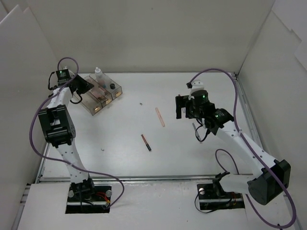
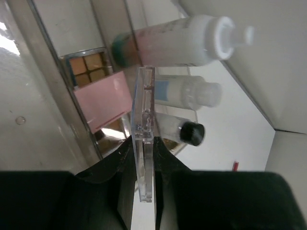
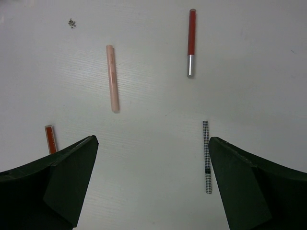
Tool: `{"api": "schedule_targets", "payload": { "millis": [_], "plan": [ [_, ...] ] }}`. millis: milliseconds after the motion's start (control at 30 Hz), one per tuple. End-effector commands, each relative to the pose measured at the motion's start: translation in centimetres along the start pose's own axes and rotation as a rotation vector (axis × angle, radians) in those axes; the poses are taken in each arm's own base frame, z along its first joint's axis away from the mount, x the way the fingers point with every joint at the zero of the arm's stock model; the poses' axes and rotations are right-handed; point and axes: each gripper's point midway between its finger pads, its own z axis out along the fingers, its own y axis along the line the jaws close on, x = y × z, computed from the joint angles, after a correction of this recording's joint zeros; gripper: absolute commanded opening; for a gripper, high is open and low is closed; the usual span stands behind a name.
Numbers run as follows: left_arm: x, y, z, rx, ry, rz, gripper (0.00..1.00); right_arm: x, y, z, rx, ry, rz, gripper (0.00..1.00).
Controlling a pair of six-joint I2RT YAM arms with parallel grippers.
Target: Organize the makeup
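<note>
My left gripper (image 2: 144,143) is shut on a thin clear plastic case, held on edge over the clear compartmented box (image 1: 109,97) at the table's far left. Inside the box lie a white-pink-teal bottle (image 2: 182,40), a clear bottle with a blue label (image 2: 187,93), a black-capped clear bottle (image 2: 184,130), a pink square pad (image 2: 103,100) and a brown eyeshadow palette (image 2: 88,67). My right gripper (image 3: 152,143) hangs open above the table. Below it lie a pink pencil (image 3: 112,78), a red pencil (image 3: 191,42) and a grey checked pencil (image 3: 206,155) close to one finger.
A short red stick (image 3: 50,139) lies by the right gripper's other finger. In the top view the pink pencil (image 1: 159,116) and the red pencil (image 1: 146,142) lie mid-table between the arms. White walls enclose the table.
</note>
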Motion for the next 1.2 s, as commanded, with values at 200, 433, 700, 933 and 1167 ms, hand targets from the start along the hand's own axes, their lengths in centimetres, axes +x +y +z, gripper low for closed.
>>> {"api": "schedule_targets", "payload": {
  "millis": [200, 433, 700, 933, 1167],
  "plan": [
    [-5.6, -1.6, 0.7, 0.053, -0.092, 0.010, 0.35, -1.7, -1.2, -0.5, 0.025, -0.057, 0.033, 0.98],
    [-5.0, -2.3, -0.7, 0.068, -0.091, 0.046, 0.57, -1.9, -1.3, -0.5, 0.022, -0.054, 0.042, 0.98],
    [-1.0, -5.9, -6.3, -0.012, -0.089, 0.152, 0.53, -1.6, -1.1, -0.7, 0.004, -0.048, 0.038, 0.98],
    [11.7, -7.3, -9.8, -0.148, 0.032, 0.213, 0.50, -1.3, -1.3, -1.2, 0.011, -0.057, 0.045, 0.98],
    [26.1, -5.6, -12.9, -0.333, 0.229, 0.143, 0.50, 0.1, -2.5, -2.5, 0.043, -0.075, 0.077, 0.98]
  ]
}}
